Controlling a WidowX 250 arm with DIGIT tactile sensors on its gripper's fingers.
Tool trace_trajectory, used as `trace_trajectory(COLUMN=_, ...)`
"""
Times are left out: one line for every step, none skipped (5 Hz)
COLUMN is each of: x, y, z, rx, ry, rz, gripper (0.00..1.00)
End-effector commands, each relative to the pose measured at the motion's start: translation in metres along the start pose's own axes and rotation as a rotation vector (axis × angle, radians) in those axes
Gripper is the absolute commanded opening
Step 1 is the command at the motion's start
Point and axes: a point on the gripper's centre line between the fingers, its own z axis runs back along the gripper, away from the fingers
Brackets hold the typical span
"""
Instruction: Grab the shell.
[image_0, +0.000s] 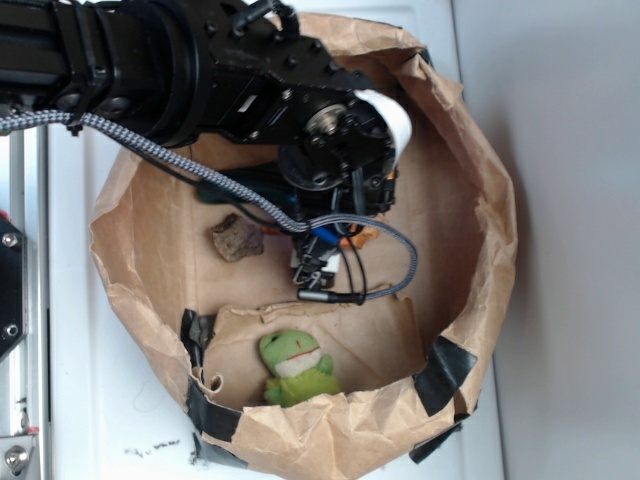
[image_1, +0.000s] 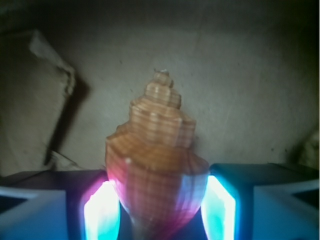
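Wrist view: the ribbed orange-brown shell (image_1: 156, 165) sits between the two glowing finger pads (image_1: 102, 212), which press its wide body on both sides, spire pointing away. In the exterior view the gripper (image_0: 325, 255) reaches down near the middle of the paper-lined bin (image_0: 480, 170), a rough brown rock (image_0: 236, 238) just beside it and a green plush toy (image_0: 297, 366) near the bin's lower rim.

Ext view bright, washed; wrist view dim, soft, glowing pads (image_1: 102, 212).

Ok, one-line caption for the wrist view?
Wrist view: ribbed orange shell sits between the glowing pads of the gripper, spire pointing away over brown paper.
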Motion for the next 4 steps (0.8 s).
trace_trajectory(x=0.015, y=-0.002, z=0.073, rx=0.013, ry=-0.004, rz=0.110, gripper=0.00)
trace_trajectory(x=0.011, y=-0.007, z=0.103, rx=0.134, ry=0.061, rz=0.285, gripper=0.00)
trace_trajectory(x=-0.005, y=-0.016, z=0.124, rx=0.275, ry=0.076, rz=0.380, gripper=0.00)
trace_trajectory(x=-0.021, y=-0.024, z=0.139, rx=0.264, ry=0.020, rz=0.399, gripper=0.00)
